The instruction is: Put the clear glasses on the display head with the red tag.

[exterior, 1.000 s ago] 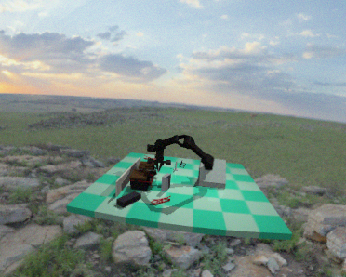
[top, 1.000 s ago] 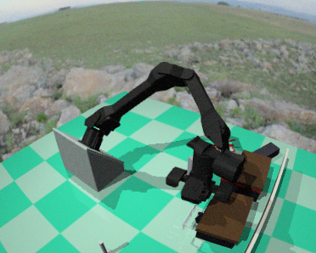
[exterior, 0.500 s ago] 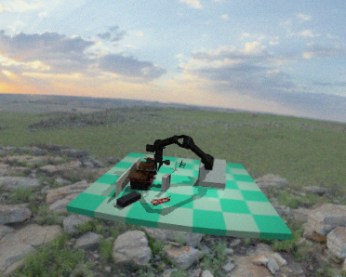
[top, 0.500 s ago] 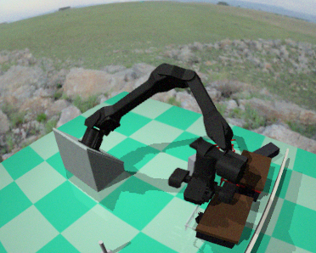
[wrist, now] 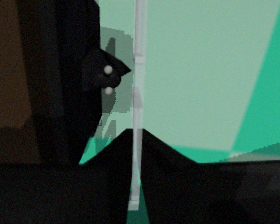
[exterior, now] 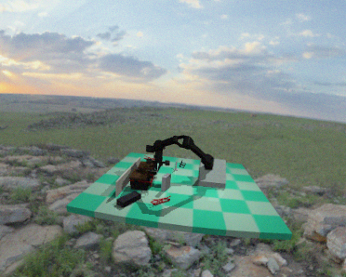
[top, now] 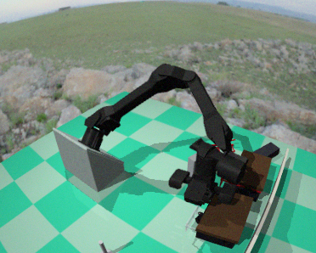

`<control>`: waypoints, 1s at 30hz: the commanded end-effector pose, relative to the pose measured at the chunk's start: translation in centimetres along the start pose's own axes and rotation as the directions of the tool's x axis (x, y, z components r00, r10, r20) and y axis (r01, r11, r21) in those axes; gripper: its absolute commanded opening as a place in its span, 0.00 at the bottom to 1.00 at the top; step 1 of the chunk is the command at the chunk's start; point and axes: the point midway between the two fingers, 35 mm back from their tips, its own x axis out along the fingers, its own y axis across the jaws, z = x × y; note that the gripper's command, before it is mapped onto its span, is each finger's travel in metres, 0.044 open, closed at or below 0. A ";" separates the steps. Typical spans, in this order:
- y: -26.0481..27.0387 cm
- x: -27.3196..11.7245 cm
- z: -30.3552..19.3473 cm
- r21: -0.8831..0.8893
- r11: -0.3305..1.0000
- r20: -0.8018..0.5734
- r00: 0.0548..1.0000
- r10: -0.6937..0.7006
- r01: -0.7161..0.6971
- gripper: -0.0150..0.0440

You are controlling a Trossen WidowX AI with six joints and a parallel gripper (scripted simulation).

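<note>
The clear glasses point(top: 193, 217) point(wrist: 139, 37) are held in front of the near display head point(top: 225, 222) point(wrist: 66, 85). My gripper point(wrist: 134, 135) points down and is shut on the clear frame, which runs as a thin upright bar between the fingertips in the wrist view. The head's dark pointed nose point(wrist: 122, 70) is just left of the frame, with a small gap showing between them. The temples are hard to make out. The other head point(top: 257, 167) stands farther back, with thin red lines near it. I cannot tell which head bears the red tag.
Red glasses point(exterior: 161, 201) lie on the checkered table. A black block point(top: 268, 149) point(exterior: 128, 200) lies beyond the heads. A long pale board point(top: 268, 205) point(exterior: 127, 178) stands behind them. A small grey panel point(exterior: 166, 182) stands upright. A small dark object point(exterior: 182, 164) is farther back.
</note>
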 end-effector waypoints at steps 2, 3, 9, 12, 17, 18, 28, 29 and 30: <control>0.0 0.1 0.0 0.000 1.000 0.000 1.000 0.000 0.000 0.30; 0.0 0.1 0.0 0.000 1.000 0.000 1.000 0.000 0.000 0.34; 0.0 0.1 0.0 0.000 1.000 0.000 1.000 0.000 0.000 0.44; 0.0 0.1 0.0 0.000 1.000 0.000 1.000 0.000 0.000 0.44; 0.0 -2.1 -0.1 0.003 1.000 -0.001 1.000 -0.006 0.006 0.44; 0.0 -2.8 -0.1 0.003 1.000 -0.002 1.000 -0.008 0.008 0.44; -1.9 -3.6 -0.1 0.005 1.000 -0.002 1.000 -0.010 0.010 0.44; -2.6 -3.7 -0.1 0.005 1.000 -0.002 1.000 -0.010 0.010 0.44; -3.2 -3.8 -0.1 0.005 1.000 -0.002 1.000 -0.011 0.011 0.44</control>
